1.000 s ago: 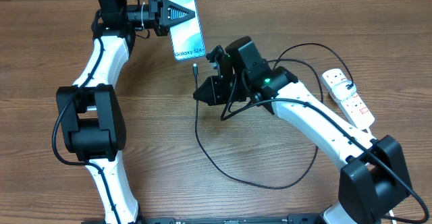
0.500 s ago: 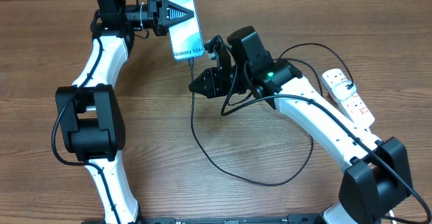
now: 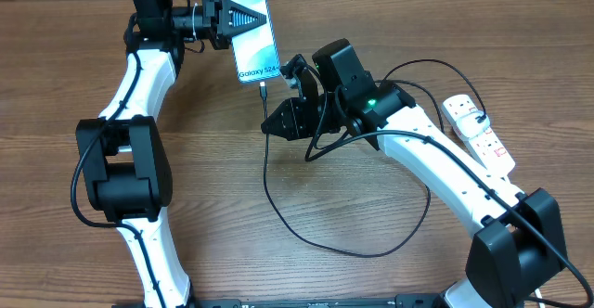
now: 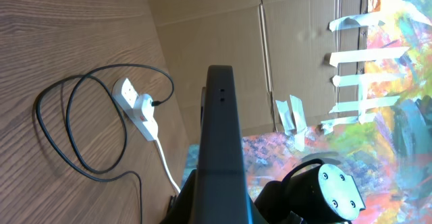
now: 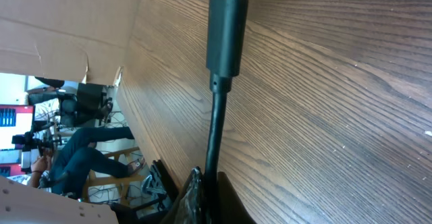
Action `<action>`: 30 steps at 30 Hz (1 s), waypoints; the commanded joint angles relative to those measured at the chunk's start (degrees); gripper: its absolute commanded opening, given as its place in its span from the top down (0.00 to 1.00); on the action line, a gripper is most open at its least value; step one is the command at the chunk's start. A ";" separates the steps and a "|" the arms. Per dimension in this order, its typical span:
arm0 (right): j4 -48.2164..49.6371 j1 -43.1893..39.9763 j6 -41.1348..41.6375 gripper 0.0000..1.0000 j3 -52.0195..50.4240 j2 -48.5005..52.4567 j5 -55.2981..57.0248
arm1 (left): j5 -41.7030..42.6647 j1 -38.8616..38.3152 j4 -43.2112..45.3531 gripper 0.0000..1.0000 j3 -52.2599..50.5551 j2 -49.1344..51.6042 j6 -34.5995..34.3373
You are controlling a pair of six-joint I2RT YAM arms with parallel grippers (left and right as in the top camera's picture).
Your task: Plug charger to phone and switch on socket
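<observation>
1. R gripper [image 3: 274, 127], shut tight on the charger [image 3: 265, 164] cable, has brought its connector tip [image 3: 264, 88] closer to the phone [image 3: 262, 56] over the last sec. Tip is now just beside phone's lower edge, prob. not seated.
2. L gripper [image 3: 252, 17] stays clamped on phone's far end. Plug-in looks imminent. Socket [image 3: 478, 132], well apart from phone, is untouched, switch step pending.
3. R wrist cam alone shows the connector close-up, metal tip bare, no phone in shot.
4. L wrist cam shows phone edge-on, with the socket beyond and the charger plugged in.
</observation>
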 commanded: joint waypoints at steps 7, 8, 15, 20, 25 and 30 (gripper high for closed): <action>0.33 -0.24 -1.95 0.96 2.14 -0.02 -0.90 | 1.16 0.33 0.28 0.96 0.57 -0.79 0.11; 0.31 -0.24 -1.95 0.96 2.45 -0.02 -0.90 | 1.16 0.33 0.28 0.96 0.57 -0.79 0.11; 0.24 -0.24 -2.14 0.96 3.34 -0.02 -0.70 | 1.16 0.33 0.28 0.96 0.57 -0.79 0.11; 0.22 -0.24 -2.10 0.96 3.34 -0.02 -0.37 | 1.16 0.33 0.28 0.96 0.57 -0.79 0.09; 0.13 -0.24 -2.14 0.96 3.34 -0.02 2.08 | 1.16 0.31 0.26 0.96 0.57 -0.79 0.04; 1.73 -0.26 -2.62 0.96 3.34 -0.02 4.94 | 1.16 0.24 0.26 0.96 0.57 -0.79 0.04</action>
